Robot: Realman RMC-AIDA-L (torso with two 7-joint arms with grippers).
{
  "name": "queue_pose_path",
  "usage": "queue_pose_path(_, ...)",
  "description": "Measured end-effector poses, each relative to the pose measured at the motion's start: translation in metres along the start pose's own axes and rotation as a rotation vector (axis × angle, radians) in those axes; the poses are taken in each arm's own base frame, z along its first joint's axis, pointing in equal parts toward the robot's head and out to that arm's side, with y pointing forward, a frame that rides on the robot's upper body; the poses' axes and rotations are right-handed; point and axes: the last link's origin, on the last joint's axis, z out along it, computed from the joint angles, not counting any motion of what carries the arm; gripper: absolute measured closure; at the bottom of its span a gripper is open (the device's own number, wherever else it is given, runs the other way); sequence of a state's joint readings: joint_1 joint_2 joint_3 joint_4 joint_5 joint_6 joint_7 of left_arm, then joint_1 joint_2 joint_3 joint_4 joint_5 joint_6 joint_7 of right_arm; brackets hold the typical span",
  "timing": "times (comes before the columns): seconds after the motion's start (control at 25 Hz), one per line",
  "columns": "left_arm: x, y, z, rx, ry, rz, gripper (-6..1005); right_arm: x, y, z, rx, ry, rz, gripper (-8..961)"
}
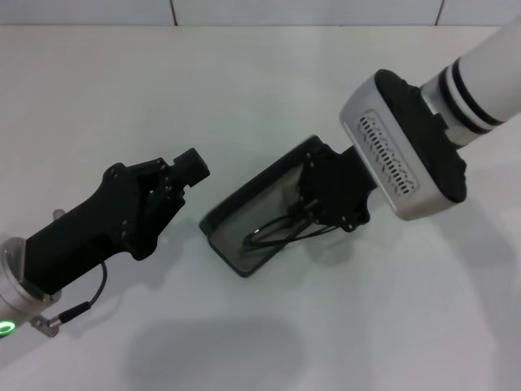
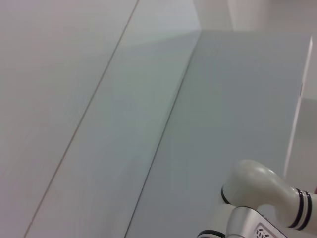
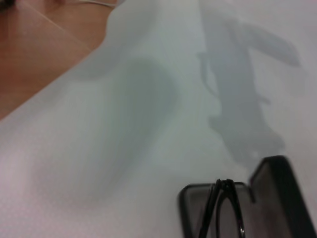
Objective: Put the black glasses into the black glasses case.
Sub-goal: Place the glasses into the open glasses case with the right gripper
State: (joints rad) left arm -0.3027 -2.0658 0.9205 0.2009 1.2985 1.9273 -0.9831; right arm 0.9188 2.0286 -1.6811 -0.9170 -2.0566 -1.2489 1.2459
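The head view shows the whole scene. On the white table (image 1: 244, 98) lies one black glasses case (image 1: 236, 213), open. One pair of black glasses (image 1: 273, 232) is at the case, right by the right gripper.

Nearest the robot, to the left of the case, is the left gripper (image 1: 191, 167). It hangs near the case but does not touch it. Its fingers look close together and hold nothing.

Farther back, the right gripper (image 1: 313, 213) reaches down over the far end of the case, right at the glasses. I cannot tell if its jaws are open or closed.

The right wrist view shows something the head view does not: the glasses' thin black frame up close, at the case beside the raised lid (image 3: 282, 193).

The left wrist view shows no case and no glasses. It shows only pale wall panels and part of the white right arm (image 2: 262, 193).

There are two grippers, one case and one pair of glasses.
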Motion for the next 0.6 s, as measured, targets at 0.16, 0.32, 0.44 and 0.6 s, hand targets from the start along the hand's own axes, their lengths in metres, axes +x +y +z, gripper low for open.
queue_pose_path(0.16,0.001,0.000,-0.002,0.003,-0.004,0.000,958,-0.007,-0.006,-0.002,0.023,-0.009,-0.030,919)
queue_pose_path(0.32,0.001,-0.001,-0.007,-0.021,-0.056,-0.018,958,-0.016,-0.009,-0.006,0.040,-0.025,-0.064,919)
queue_pose_path(0.44,0.001,-0.001,-0.012,-0.023,-0.087,-0.025,958,-0.018,-0.010,-0.007,0.046,-0.020,-0.083,919)
queue_pose_path(0.6,0.001,-0.003,-0.015,-0.002,-0.093,-0.024,958,-0.017,-0.010,-0.006,0.046,-0.006,-0.103,919)
